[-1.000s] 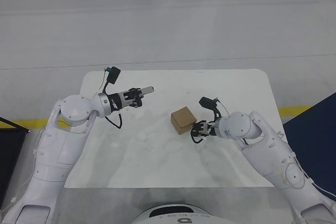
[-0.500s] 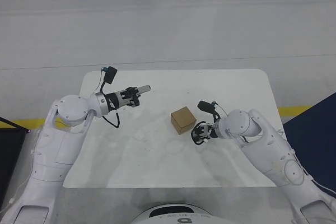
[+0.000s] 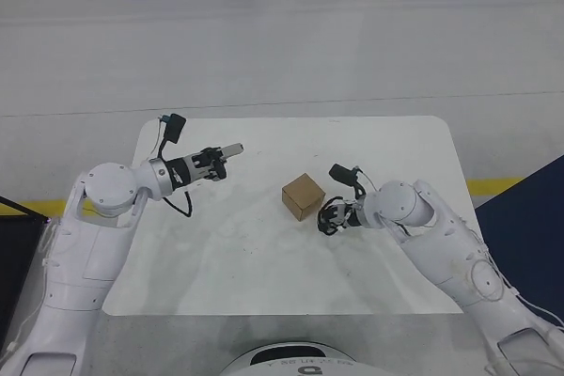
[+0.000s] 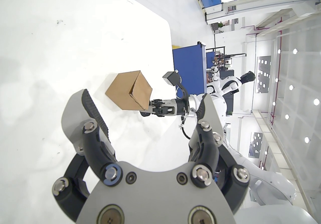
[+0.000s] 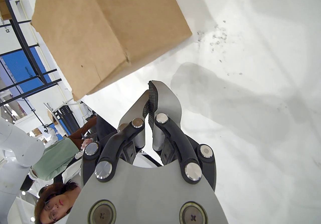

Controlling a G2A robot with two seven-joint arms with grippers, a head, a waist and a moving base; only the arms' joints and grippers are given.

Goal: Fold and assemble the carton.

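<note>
1. Looking down from above, found the carton [image 3: 304, 195] resting as a closed brown cube near the middle of the worktop [image 3: 404, 160], flaps folded in and a seam turned toward the right arm.
2. Noted the right tool [image 3: 327, 218] pressed together and pinching nothing, set low and just beside the carton's lower corner [image 5: 100, 16]. Could not confirm contact with the cardboard. Judged this as a blunt pusher's pose, suited to nudging the box or pressing a flap flat, not to grasping.
3. Noted the left tool [image 4: 145, 97] spread wide and empty, held above the worktop well apart from the carton, on the side opposite the right tool [image 4: 148, 110] and aimed toward the box. Judged it parked there to leave working room, yet placed to brace the far face against a push.
4. Judged the folding largely done, with squaring or final tucking perhaps left. Rated the light box as likely to slide if pushed unbraced.
</note>
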